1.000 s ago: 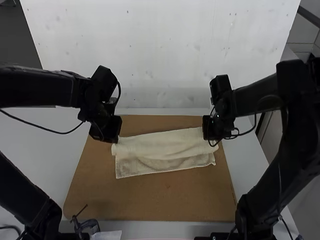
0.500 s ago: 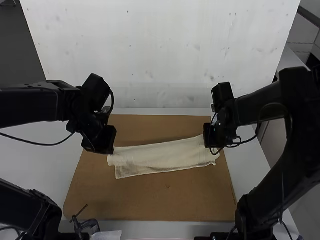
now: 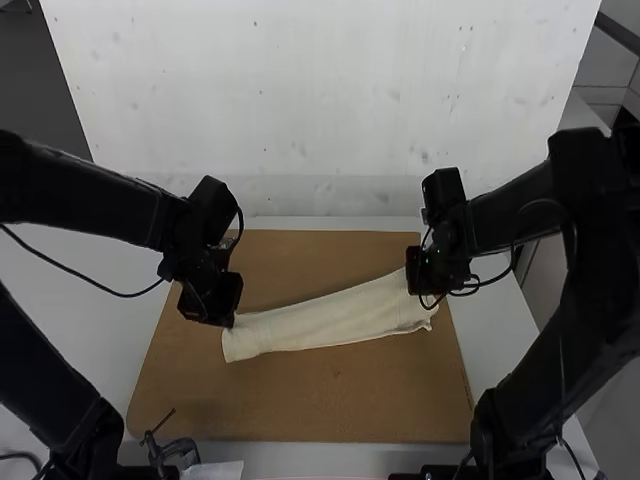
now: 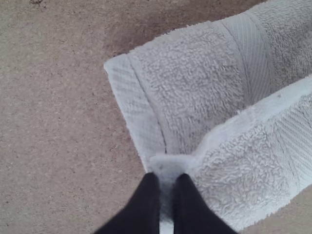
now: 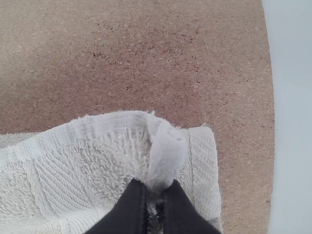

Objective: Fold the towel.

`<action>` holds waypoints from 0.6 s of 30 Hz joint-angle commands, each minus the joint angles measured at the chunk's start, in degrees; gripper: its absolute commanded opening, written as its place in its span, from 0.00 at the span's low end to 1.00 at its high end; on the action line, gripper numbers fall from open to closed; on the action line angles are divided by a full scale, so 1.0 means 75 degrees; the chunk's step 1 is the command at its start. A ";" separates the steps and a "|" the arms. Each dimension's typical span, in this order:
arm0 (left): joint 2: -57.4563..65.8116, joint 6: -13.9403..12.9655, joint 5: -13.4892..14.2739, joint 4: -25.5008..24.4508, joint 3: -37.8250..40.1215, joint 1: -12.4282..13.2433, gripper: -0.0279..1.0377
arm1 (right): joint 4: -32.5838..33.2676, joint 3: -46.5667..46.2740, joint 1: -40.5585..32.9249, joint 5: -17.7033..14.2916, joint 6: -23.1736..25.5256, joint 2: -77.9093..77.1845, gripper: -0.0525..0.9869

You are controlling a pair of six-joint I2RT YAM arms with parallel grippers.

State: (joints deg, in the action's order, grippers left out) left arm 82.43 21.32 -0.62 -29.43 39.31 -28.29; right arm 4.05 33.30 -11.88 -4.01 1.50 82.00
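Towel (image 3: 325,320) lies on brown board (image 3: 310,400) near a clamp (image 3: 178,450), left gripper (image 3: 229,320) and right gripper (image 3: 427,295) jaws pinching it.

Towel (image 3: 330,318), centre of the high view: cloth, rough looped pile crossed by flatter ribbed bands. Board (image 3: 300,400) beneath: brown, matt, finely speckled. Counter (image 3: 100,335), left: white, smooth. Left arm (image 3: 100,200) and right arm (image 3: 585,260), at either side: black, plastic-looking, faintly glossy.

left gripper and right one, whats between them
In the high view, the towel lies between the left gripper and the right gripper, over the brown board.
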 commanded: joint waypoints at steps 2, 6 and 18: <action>0.0446 -0.0030 0.0177 0.0350 0.0372 0.0245 0.04 | -0.0189 0.0271 0.0049 -0.0250 0.0000 0.0259 0.06; 0.0669 -0.0101 0.0189 0.0467 0.0642 0.0386 0.04 | -0.0388 0.0353 0.0049 -0.0286 0.0011 0.0575 0.06; 0.1396 -0.0148 0.0200 0.0936 0.0911 0.0585 0.04 | -0.0670 0.0587 0.0037 -0.0297 0.0082 0.1184 0.06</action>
State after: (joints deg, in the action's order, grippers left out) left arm 91.64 20.82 0.21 -22.83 44.84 -24.38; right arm -0.54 35.73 -11.88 -4.97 1.61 90.17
